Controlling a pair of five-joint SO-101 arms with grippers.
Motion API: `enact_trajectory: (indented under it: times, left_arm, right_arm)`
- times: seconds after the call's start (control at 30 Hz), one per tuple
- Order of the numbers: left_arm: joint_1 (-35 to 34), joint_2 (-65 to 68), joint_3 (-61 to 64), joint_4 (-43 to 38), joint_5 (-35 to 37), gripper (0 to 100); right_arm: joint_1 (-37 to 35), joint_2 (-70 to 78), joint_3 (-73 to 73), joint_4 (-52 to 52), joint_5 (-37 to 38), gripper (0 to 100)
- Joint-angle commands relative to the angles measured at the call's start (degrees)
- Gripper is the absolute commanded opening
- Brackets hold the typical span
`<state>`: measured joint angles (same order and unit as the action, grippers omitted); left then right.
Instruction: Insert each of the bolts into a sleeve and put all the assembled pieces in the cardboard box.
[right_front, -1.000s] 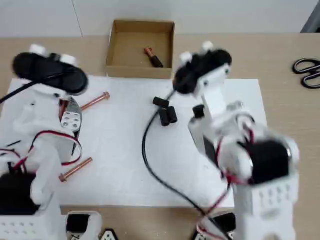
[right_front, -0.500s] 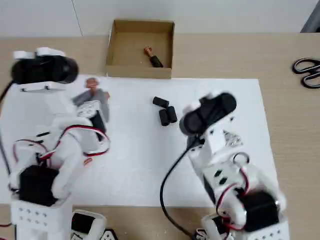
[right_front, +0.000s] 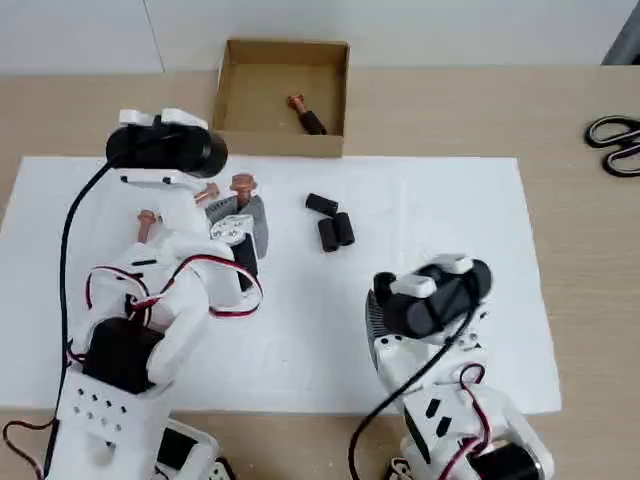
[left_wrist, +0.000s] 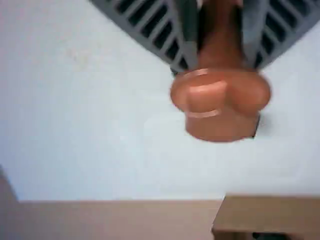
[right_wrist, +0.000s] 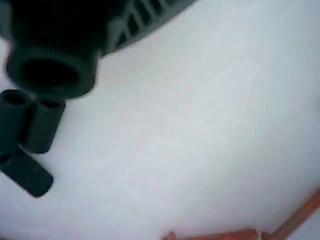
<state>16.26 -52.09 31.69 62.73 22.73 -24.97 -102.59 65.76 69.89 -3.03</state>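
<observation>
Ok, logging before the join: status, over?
Left end effector shut on bolt. Right end effector shut on sleeve. One assembled piece in cardboard box. Three loose sleeves on mat between arms.

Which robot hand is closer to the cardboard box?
Left. The left gripper, holding a bolt, is just short of the cardboard box; the right gripper, holding a sleeve, is much farther down the mat.

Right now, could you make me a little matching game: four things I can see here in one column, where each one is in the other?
Things:
A. held bolt
B. held sleeve
C. finished piece
D. scissors

Places:
1. right arm's jaws
2. cardboard box
3. left arm's jaws
4. bare tabletop

Pairs: A-3, B-1, C-2, D-4.
</observation>
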Motion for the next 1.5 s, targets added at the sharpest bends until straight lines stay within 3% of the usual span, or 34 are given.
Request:
enact_trajectory:
  times: [0.0, 0.27, 0.63, 1.47]
  left_arm:
    - [1.1, -0.6, 2.5, -7.6, 0.3, 1]
    - [9.1, -0.9, 12.8, -22.2, 0.3, 1]
    - [10.3, -3.6, 12.6, -23.2, 0.6, 1]
    - [14.2, -4.0, 18.9, -29.3, 3.5, 1]
  right_arm:
    - [-0.8, 2.0, -0.3, -3.2, -0.7, 0.4]
    - [-7.3, 7.9, 1.7, -9.7, -0.7, 0.4]
    - [-7.6, 10.4, 11.1, -22.6, -6.9, 0.4]
    - [-10.6, 10.5, 11.1, -25.3, -7.1, 0.4]
